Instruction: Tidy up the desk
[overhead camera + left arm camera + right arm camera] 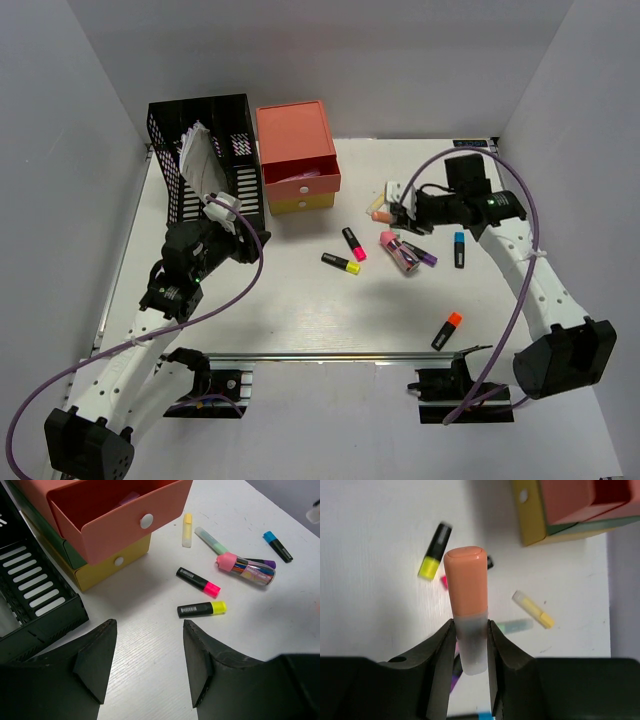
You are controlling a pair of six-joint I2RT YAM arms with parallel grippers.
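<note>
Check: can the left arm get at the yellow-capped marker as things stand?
Probably yes. The left claw is open and empty, and only bare desk lies between it and the yellow-capped marker; nothing blocks the way.

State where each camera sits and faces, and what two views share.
Top external: high behind the robot, overlooking the desk; left arm and right arm show.
Left wrist: left arm's tip, facing the drawer unit; open left end effector shows.
Right wrist: right arm's tip, looking down; right end effector grips a peach-capped marker.
Wrist views share the yellow-capped marker.
</note>
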